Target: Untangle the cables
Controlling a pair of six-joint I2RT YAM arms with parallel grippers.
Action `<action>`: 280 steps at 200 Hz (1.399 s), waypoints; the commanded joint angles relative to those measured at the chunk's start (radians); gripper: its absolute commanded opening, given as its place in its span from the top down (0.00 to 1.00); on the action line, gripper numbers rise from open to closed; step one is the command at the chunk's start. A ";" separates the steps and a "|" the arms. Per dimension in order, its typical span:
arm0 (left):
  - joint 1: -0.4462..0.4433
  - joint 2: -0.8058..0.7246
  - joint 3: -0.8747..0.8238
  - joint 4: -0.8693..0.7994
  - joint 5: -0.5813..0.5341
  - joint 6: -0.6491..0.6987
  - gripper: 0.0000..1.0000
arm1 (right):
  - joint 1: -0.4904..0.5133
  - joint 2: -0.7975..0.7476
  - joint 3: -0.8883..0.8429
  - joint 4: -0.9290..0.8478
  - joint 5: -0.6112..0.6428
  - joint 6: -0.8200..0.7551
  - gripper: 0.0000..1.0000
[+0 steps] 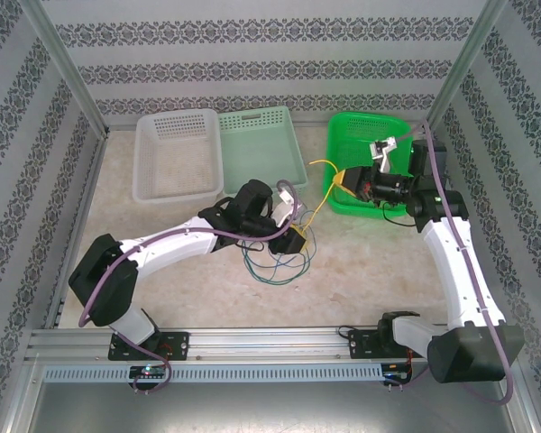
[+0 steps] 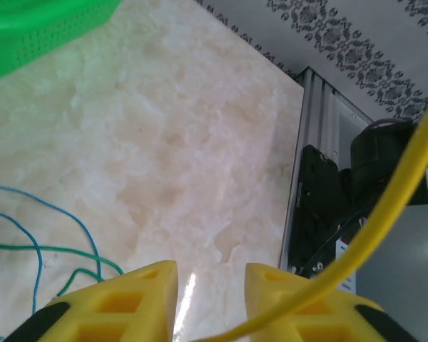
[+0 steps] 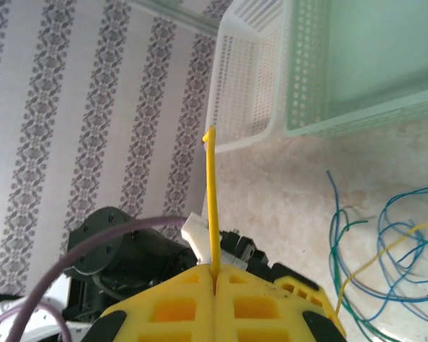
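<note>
The yellow cable point(image 1: 317, 209) runs taut from my right gripper point(image 1: 345, 178), at the near left corner of the bright green basket point(image 1: 365, 126), down to my left gripper point(image 1: 295, 242) at mid-table. In the right wrist view the right gripper point(image 3: 215, 269) is shut on the yellow cable point(image 3: 211, 199), whose short end sticks up from the jaws. My left gripper point(image 2: 210, 274) shows a clear gap between its fingers, and the yellow cable point(image 2: 385, 214) slants across its right finger and the bottom of that gap. Green and blue cables point(image 1: 270, 266) lie in loose loops below the left gripper.
A white basket point(image 1: 176, 158) and a pale green basket point(image 1: 257, 149) stand side by side at the back left. An aluminium rail point(image 1: 270, 343) with both arm bases runs along the near edge. Patterned walls close in the table on three sides.
</note>
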 commanded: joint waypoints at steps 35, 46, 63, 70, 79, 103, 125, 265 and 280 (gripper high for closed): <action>-0.009 -0.002 0.009 -0.342 -0.029 0.099 0.77 | -0.163 -0.079 0.018 0.094 0.183 0.076 1.00; -0.009 -0.002 0.004 -0.368 -0.036 0.098 0.78 | -0.175 -0.081 0.026 0.087 0.203 0.073 1.00; -0.009 -0.011 -0.008 -0.394 -0.040 0.096 0.80 | -0.184 -0.087 0.032 0.070 0.239 0.058 1.00; -0.009 -0.020 -0.016 -0.393 -0.043 0.095 0.80 | -0.185 -0.085 0.032 0.069 0.239 0.054 1.00; -0.008 -0.032 -0.021 -0.385 -0.050 0.092 0.82 | -0.184 -0.080 0.026 0.072 0.223 0.057 1.00; -0.009 -0.065 0.001 -0.335 -0.051 0.083 0.85 | -0.184 -0.080 0.011 0.086 0.206 0.055 1.00; -0.009 -0.067 0.036 -0.293 -0.082 0.068 0.81 | -0.186 -0.110 0.050 0.072 0.268 0.013 1.00; 0.009 -0.067 0.014 -0.168 -0.158 0.020 0.76 | -0.239 -0.002 0.171 0.286 0.592 -0.083 1.00; 0.011 -0.067 0.006 -0.158 -0.161 0.015 0.75 | -0.240 0.034 0.123 0.387 0.609 -0.057 1.00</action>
